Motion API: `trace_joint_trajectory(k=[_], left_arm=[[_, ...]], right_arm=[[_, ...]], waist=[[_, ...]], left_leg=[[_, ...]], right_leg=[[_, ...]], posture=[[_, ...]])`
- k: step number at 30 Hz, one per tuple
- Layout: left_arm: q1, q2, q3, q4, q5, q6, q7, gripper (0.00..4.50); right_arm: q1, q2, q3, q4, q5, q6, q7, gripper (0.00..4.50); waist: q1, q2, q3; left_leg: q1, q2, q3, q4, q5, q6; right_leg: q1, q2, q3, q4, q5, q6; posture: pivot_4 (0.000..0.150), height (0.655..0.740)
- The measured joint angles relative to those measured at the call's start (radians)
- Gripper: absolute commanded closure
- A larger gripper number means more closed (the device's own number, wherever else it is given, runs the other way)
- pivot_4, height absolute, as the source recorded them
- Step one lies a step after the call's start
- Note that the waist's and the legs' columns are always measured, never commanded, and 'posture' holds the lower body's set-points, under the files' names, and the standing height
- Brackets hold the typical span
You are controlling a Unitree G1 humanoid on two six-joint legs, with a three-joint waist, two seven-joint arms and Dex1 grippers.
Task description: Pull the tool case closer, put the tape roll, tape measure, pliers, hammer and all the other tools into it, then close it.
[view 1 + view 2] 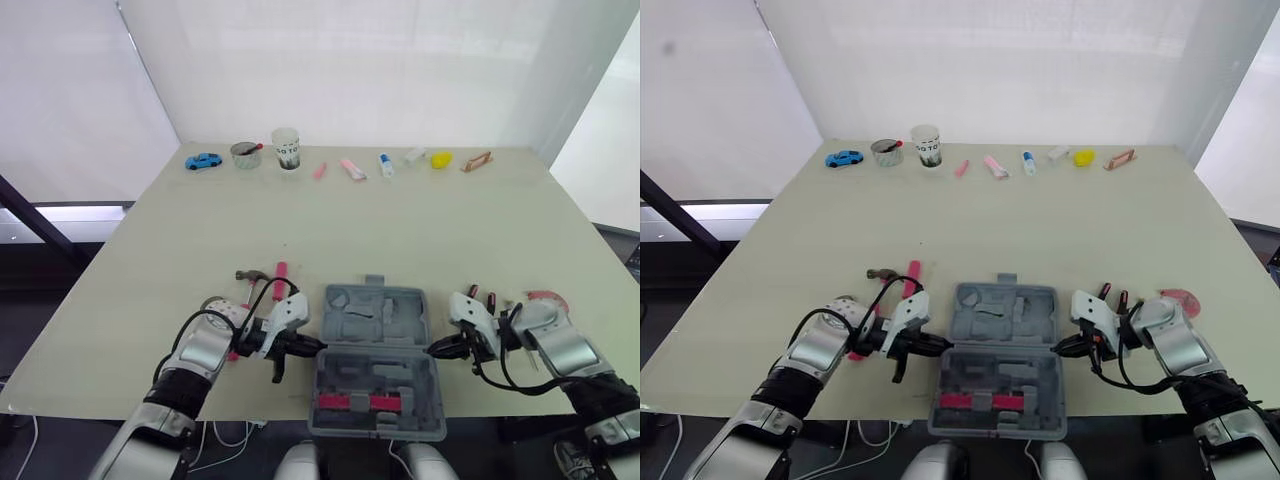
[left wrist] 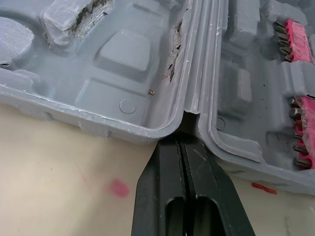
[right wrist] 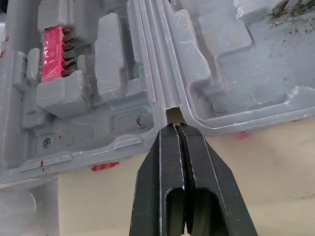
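The grey tool case [image 1: 400, 318] lies open at the table's front edge, its near half holding pink bit strips [image 1: 352, 403]. My left gripper [image 1: 318, 346] is shut, its tip pressed into the hinge notch [image 2: 189, 118] on the case's left side. My right gripper [image 1: 432, 350] is shut too, its tip in the right hinge notch [image 3: 173, 115]. A pink-handled hammer [image 1: 265, 274] lies left of the case, behind my left arm. Red-handled pliers [image 1: 482, 296] and a pink tape roll [image 1: 546, 297] lie to the right, behind my right arm.
Along the far edge stand a blue toy car [image 1: 203, 160], a metal tin [image 1: 245, 154], a paper cup [image 1: 287, 148], small pink items [image 1: 352, 169] and a yellow object [image 1: 441, 159]. The case's near half overhangs the table's front edge [image 1: 120, 410].
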Motion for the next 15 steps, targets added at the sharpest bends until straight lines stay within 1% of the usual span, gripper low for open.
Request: trace_joint_trajectory(k=[6, 15], left_arm=[[0.018, 0.014, -0.006, -0.032, -0.001, 0.018, -0.015, 4.47], [0.033, 0.010, -0.007, -0.054, -0.001, 0.023, -0.016, 4.47]], right_arm=[[0.017, -0.009, 0.005, -0.030, 0.012, 0.017, 0.002, 4.50], [0.053, -0.035, 0.008, -0.067, 0.038, 0.044, 0.003, 4.50]], waist=[[0.002, 0.000, 0.000], [0.003, 0.000, 0.000]], left_leg=[[0.000, 0.000, 0.000, 0.000, 0.000, 0.000], [0.000, 0.000, 0.000, 0.000, 0.000, 0.000]], right_leg=[[0.000, 0.000, 0.000, 0.000, 0.000, 0.000], [0.000, 0.000, 0.000, 0.000, 0.000, 0.000]], posture=[[0.150, 0.7400], [0.150, 0.7400]])
